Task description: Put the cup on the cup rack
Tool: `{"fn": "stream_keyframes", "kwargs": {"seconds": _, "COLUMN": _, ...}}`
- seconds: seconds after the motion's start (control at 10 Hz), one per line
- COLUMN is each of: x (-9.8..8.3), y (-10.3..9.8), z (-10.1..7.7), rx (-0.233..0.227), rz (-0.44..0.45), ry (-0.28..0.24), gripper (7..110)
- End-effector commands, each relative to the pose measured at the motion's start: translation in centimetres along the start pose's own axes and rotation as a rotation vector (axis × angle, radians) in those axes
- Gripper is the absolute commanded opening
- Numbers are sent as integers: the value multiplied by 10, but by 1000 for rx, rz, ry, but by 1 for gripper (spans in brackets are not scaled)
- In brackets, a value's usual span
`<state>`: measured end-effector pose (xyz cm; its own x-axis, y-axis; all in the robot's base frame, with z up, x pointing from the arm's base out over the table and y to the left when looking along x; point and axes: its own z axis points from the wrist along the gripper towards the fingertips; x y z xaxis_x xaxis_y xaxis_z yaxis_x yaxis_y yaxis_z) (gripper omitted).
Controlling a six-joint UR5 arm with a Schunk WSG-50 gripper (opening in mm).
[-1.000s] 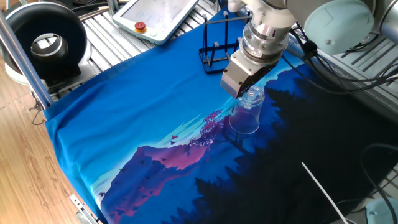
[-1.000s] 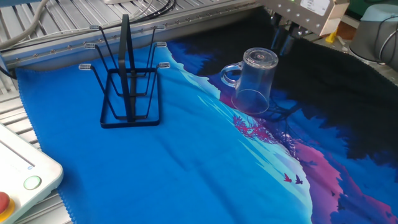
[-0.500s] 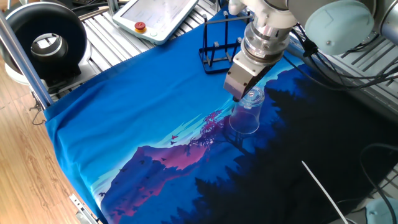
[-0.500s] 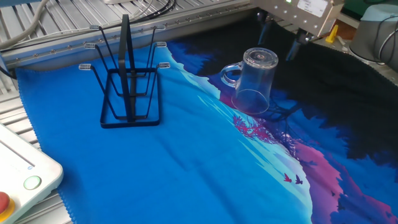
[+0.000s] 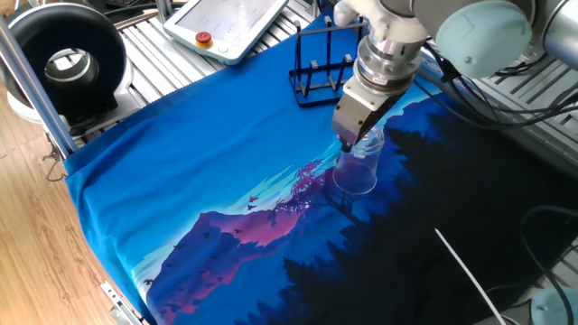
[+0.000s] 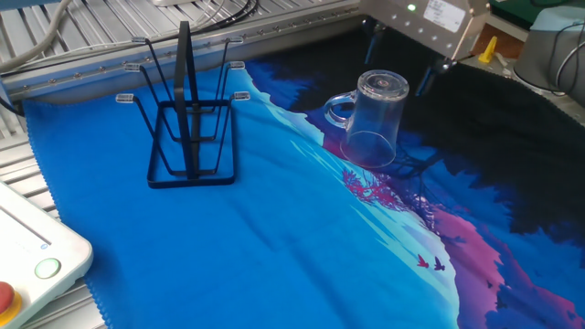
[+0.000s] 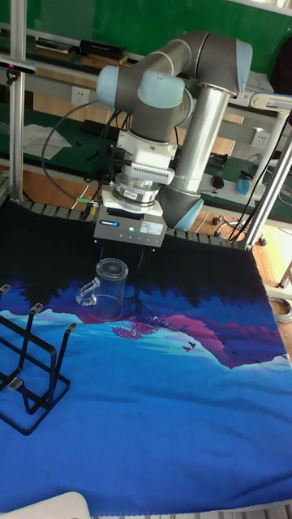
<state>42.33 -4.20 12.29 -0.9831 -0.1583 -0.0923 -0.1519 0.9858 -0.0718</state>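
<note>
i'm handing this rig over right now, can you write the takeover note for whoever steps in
Gripper: open, empty, near the top of the cup but off to one side, fingers not yet either side of it, not touching.
The cup: upside down on the printed cloth, handle pointing toward the cup rack.
The cup rack: upright on the blue part of the cloth, apart from the cup, pegs bare.
Done: gripper brought near the cup.
Left: line up, lower, close on the cup, lift, carry it to the rack and set it on a peg.
</note>
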Motion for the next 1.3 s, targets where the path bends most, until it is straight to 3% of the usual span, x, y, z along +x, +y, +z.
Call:
{"fn": "stream_keyframes", "kwargs": {"seconds": 0.0, "x": -2, "y": -9, "z": 10, "rx": -10, "rz": -19, "ry": -12, "gripper": 88}}
{"fn": "stream_keyframes", "kwargs": {"seconds": 0.1, "x": -6, "y": -10, "z": 13, "rx": -14, "rz": -36, "ry": -33, "gripper": 88}}
{"fn": "stream_keyframes", "kwargs": {"seconds": 0.2, "x": -12, "y": -9, "z": 17, "rx": -28, "rz": -46, "ry": -56, "gripper": 110}}
{"fn": "stream_keyframes", "kwargs": {"seconds": 0.6, "x": -10, "y": -14, "z": 23, "rx": -13, "rz": -50, "ry": -25, "gripper": 110}}
{"fn": "stream_keyframes", "kwargs": {"seconds": 0.7, "x": -7, "y": -10, "z": 25, "rx": -28, "rz": -54, "ry": -3, "gripper": 88}}
{"fn": "stream_keyframes", "kwargs": {"seconds": 0.9, "x": -9, "y": -8, "z": 27, "rx": -28, "rz": -54, "ry": 6, "gripper": 88}}
{"fn": "stream_keyframes", "kwargs": {"seconds": 1.2, "x": 2, "y": 0, "z": 25, "rx": -59, "rz": -62, "ry": 55, "gripper": 88}}
